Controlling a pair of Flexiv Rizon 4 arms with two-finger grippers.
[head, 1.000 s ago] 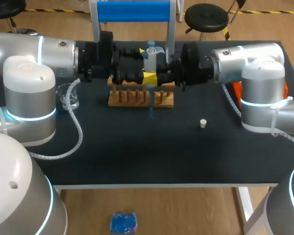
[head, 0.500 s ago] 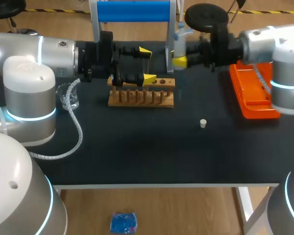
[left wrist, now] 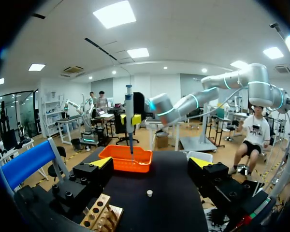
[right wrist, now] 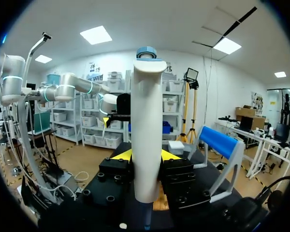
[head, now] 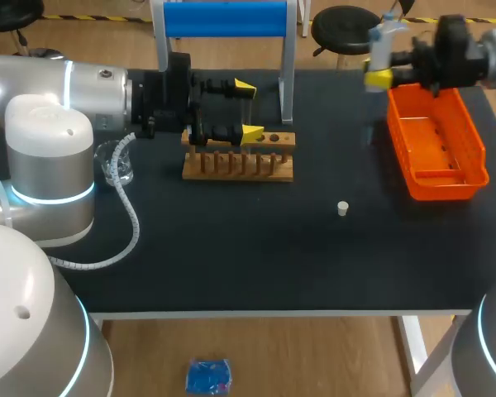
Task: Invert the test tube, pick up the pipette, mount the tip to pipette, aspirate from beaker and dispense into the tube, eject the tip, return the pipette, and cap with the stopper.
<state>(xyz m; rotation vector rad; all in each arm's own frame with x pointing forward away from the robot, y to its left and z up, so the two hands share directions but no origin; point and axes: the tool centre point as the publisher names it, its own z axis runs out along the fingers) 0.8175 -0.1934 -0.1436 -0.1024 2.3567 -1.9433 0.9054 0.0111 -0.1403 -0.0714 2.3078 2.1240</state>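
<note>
While the right pincer [head: 379,79] clamps the pipette [head: 383,40] near the orange tray [head: 479,165], its tip needs centring above the tray before ejection; the left pincer [head: 248,107] gapes empty.

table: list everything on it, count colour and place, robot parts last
table: 1, black, under everything
rack: 1, brown wood, far middle of the table
beaker: 1, clear, table's left side beside the left arm
stopper: 1, white, alone on the table right of centre
tray: 1, orange, table's right side
stand: 1, white frame with blue bar, far edge behind the rack
pipette: 1, white with blue cap, upright, beside the tray's far end
left gripper: 1, black with yellow tips, fingers open above the rack
right gripper: 1, black with yellow tips, fingers shut on the pipette
</note>
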